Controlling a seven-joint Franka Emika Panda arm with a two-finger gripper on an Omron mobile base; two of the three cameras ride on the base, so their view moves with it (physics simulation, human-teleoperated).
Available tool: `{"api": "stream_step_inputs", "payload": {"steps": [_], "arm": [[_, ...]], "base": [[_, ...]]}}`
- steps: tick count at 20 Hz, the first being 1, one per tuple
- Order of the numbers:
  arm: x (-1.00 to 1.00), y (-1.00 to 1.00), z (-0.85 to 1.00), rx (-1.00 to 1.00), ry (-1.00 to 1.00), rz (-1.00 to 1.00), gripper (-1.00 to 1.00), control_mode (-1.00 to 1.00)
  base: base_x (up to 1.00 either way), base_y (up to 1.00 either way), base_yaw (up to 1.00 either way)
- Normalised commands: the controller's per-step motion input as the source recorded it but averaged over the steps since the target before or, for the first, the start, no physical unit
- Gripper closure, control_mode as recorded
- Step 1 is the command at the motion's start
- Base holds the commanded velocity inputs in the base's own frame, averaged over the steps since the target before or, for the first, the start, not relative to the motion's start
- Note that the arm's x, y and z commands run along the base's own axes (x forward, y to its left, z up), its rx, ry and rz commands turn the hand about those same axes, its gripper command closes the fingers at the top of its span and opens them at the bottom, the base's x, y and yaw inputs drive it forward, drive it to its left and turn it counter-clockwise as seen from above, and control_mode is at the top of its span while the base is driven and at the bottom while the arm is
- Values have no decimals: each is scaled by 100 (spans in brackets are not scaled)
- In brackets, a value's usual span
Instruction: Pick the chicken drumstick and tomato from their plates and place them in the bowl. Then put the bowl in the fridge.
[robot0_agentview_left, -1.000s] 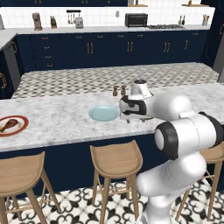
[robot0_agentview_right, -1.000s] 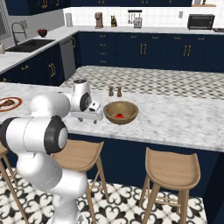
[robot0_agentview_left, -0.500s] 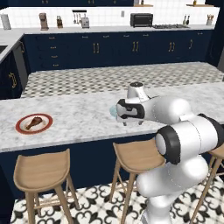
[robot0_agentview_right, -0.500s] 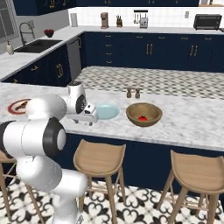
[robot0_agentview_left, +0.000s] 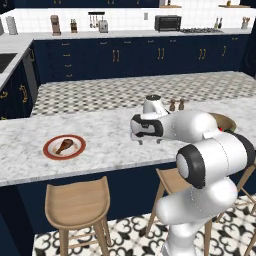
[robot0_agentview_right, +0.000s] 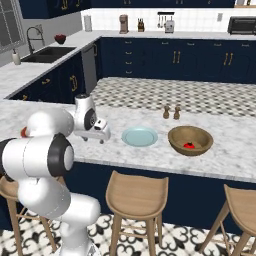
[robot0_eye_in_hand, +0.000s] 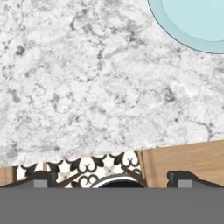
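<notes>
Grey-veined white marble island counter (robot0_agentview_left: 105, 145), with round light-wood bar stools (robot0_agentview_right: 136, 196) tucked beneath. Black-and-white patterned tile floor (robot0_agentview_left: 130, 240). Navy cabinets with brass handles (robot0_agentview_left: 115, 55) along the back wall, white tiled backsplash (robot0_agentview_left: 130, 20) above. Steel sink with curved tap (robot0_agentview_right: 37, 45) at left.

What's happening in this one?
The arm's gripper hangs open and empty over the marble counter, beside the bare pale blue plate. The tomato already sits in the wooden bowl. The chicken drumstick lies untouched on the red-rimmed plate, farther along the counter.
</notes>
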Motion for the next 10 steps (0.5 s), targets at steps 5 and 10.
{"api": "stream_step_inputs", "payload": {"steps": [5,10], "arm": [[0,0,0,0,0,0,-100,100],[10,37,-9,0,0,6,-100,-100]], "base": [[96,0,0],[14,4,0]]}}
